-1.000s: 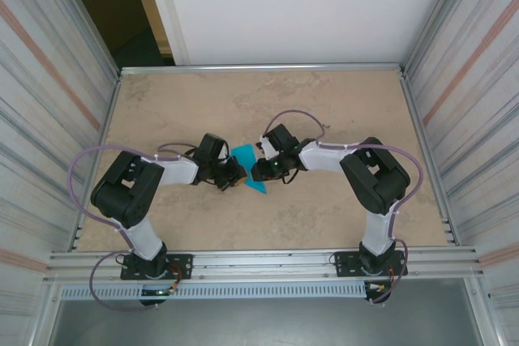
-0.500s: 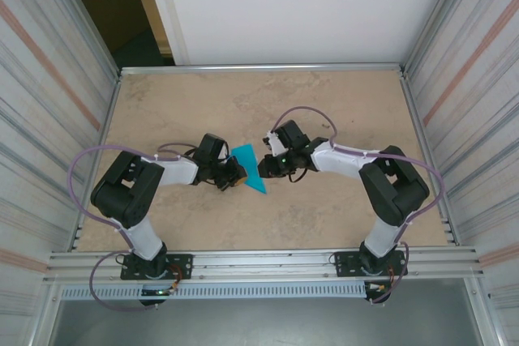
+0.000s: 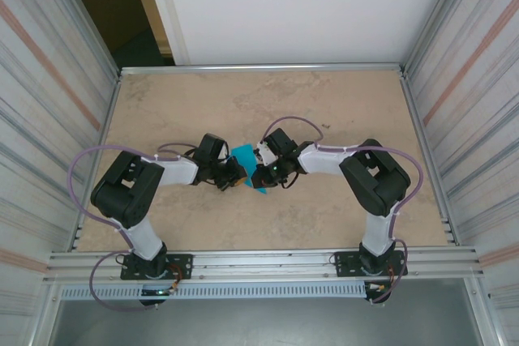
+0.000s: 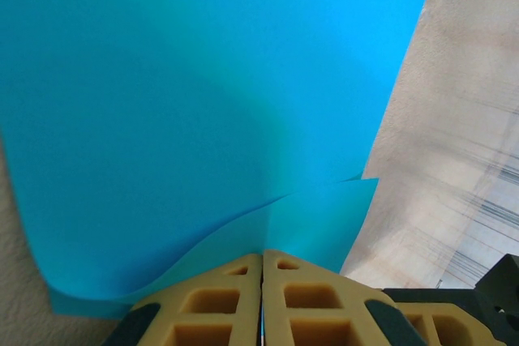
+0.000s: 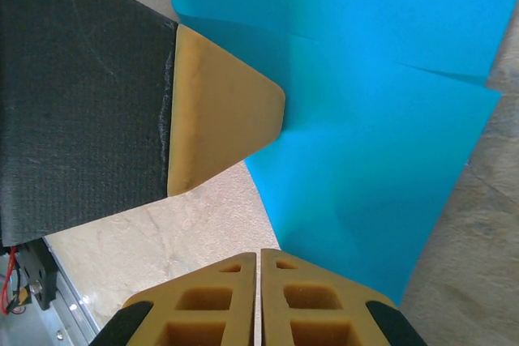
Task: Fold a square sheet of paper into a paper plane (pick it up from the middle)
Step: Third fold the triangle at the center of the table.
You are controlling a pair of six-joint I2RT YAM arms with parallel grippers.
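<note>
1. Left jaws: together, clamped on the thin turquoise-blue sheet of paper (image 4: pixel 203 103), which is creased into a smaller shape. In the left wrist view the paper's near edge runs in between my yellow ribbed left fingers (image 4: pixel 219 301). Two layers fan out from the pinch, one edge overlapping the other. I judge this grip to be an anchor that stops the layers sliding apart.

2. Right jaws: together. My yellow right fingers (image 5: pixel 203 297) meet just beside the near edge of the paper (image 5: pixel 389 119). I cannot tell whether any paper is nipped between them. In the right wrist view, one left finger tip (image 5: pixel 223 111) touches the paper's edge.

3. Location: in the top view the paper (image 3: pixel 243 154) sits between my two wrists, near the middle of the beige stone-patterned tabletop (image 3: pixel 340 103). Both arms reach inward to it from opposite sides.

4. Assessment: the fold is partway done. The closed right tips probably serve as a pressing tool against the anchored sheet. Pressure off the crease could drag or tear this thin paper.
</note>
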